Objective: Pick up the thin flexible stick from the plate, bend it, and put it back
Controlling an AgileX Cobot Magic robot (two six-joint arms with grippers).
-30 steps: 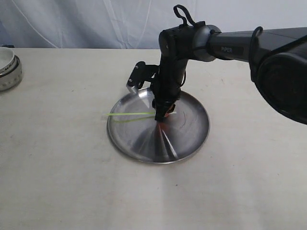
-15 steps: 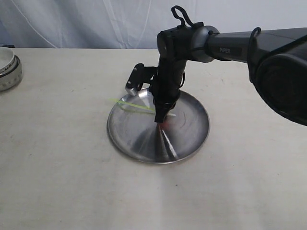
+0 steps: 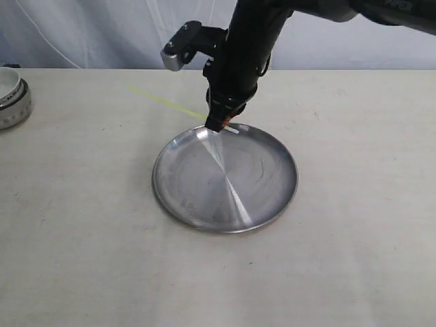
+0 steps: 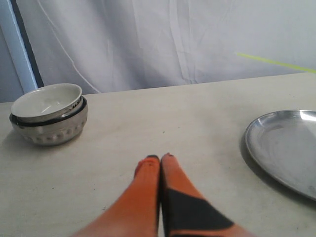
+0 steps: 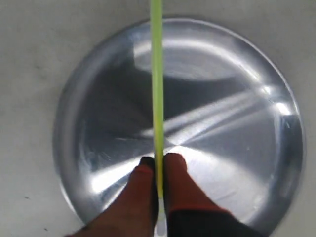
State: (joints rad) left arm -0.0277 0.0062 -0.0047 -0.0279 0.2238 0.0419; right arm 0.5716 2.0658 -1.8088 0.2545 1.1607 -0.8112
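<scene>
My right gripper (image 3: 216,126) is shut on one end of the thin flexible stick (image 3: 163,101), a straight neon-green rod sticking out to the left, lifted above the far rim of the plate (image 3: 204,204). In the right wrist view the stick (image 5: 157,84) runs straight out from between the pinched orange fingers (image 5: 140,185) over the steel plate (image 5: 232,148). My left gripper (image 4: 160,159) is shut with nothing in it, well above the table; its view shows the plate's edge (image 4: 256,148) and the stick's free end (image 4: 271,61) in the air.
A small white bowl (image 3: 12,95) in a grey holder sits at the table's far left, also seen as a bowl (image 4: 49,111) in the left wrist view. A white cloth backdrop hangs behind the table.
My right gripper has risen from the plate's middle toward its far rim, carrying the stick up off the plate; the stick's free end now points up and left.
</scene>
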